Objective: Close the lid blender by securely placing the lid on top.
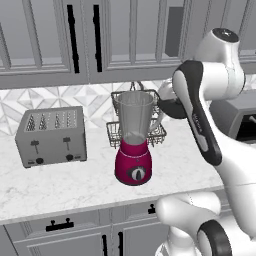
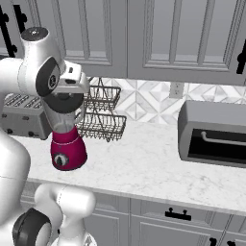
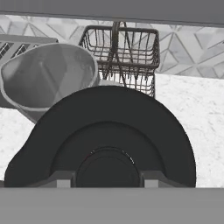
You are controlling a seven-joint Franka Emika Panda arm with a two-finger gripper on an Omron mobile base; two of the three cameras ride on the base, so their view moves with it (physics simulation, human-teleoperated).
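In the left base view the tall blender (image 1: 134, 140), with a rounded magenta base, a round dark dial and a clear greyish tapered jar, stands on the pale marble counter (image 1: 60, 187) between the grey four-slot toaster (image 1: 51, 136) and the robot's white arm; its mouth is open, and the round, nearly black lid (image 1: 172, 107) hangs at rim height just to the jar's right, partly behind the arm. I judge the carry to be nearly done, with the placing step still ahead. In the right base view the lid (image 2: 64, 102) sits under the hand, seemingly right over the jar's mouth, with the magenta base (image 2: 68, 150) below and a dark wire rack (image 2: 102, 113) behind; depth here is ambiguous, so I cannot tell whether it is centred. In the hand view the gripper (image 3: 107, 177) is clamped on the lid (image 3: 105, 135), a broad dark disc with a raised central knob, while the jar's open rim (image 3: 48, 76) lies up and to the left, apart from the lid. The next move probably calls for shifting the lid across until concentric, keeping it level, then lowering it straight down.
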